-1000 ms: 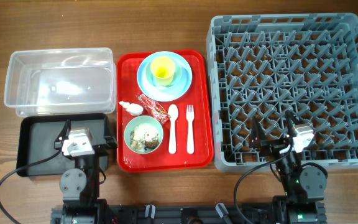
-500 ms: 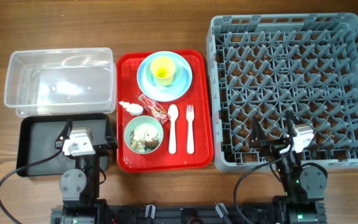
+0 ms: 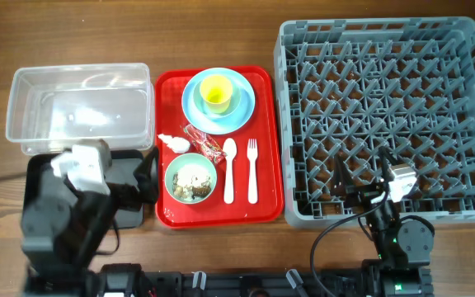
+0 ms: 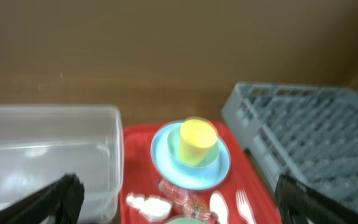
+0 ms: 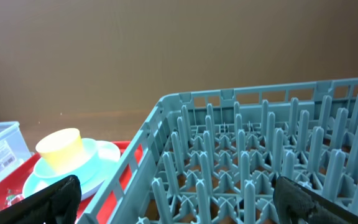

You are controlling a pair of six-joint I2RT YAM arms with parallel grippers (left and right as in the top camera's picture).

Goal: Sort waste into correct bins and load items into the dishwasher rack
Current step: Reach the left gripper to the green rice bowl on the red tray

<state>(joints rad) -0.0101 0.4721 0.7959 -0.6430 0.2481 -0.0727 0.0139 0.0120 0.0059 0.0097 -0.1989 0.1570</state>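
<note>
Ranged across the wooden table: clear rectangular plastic tub [image 3: 81, 111] at far left, shallow black rectangular tray [image 3: 126, 210] just in front of it, flat red serving tray [image 3: 262, 124] in the middle, large square grey-blue plastic crate [image 3: 386, 29] with a lattice of upright pegs at right.

Gathers every loose piece on the red tray. At its far end lies a round light blue plate [image 3: 239, 109], with a small yellow cup [image 3: 216, 92] standing upright on it. At the near left corner sits a pale green bowl [image 3: 171, 169], filled with beige-brown crumbly food scraps [image 3: 191, 181]. Between plate and bowl lies a crinkled red-and-white snack wrapper [image 3: 203, 144], with a small crumpled white tissue [image 3: 172, 143] just beside it on the left. To the right of the bowl lie a white plastic spoon [image 3: 229, 169] and a white plastic fork [image 3: 251, 169], parallel, heads toward the plate, close but apart.

Left arm: raised and leaning over the black tray, hiding much of it in the overhead view, wrist aimed toward the red tray. Left gripper [image 4: 176, 186]: released, jaws spread wide, grasping nothing.

Right arm: low at the table's near edge, wrist tilted up over the crate's front rows. Right gripper [image 3: 361, 173]: likewise released, jaws wide apart above the pegs, touching none that can be made out.
</note>
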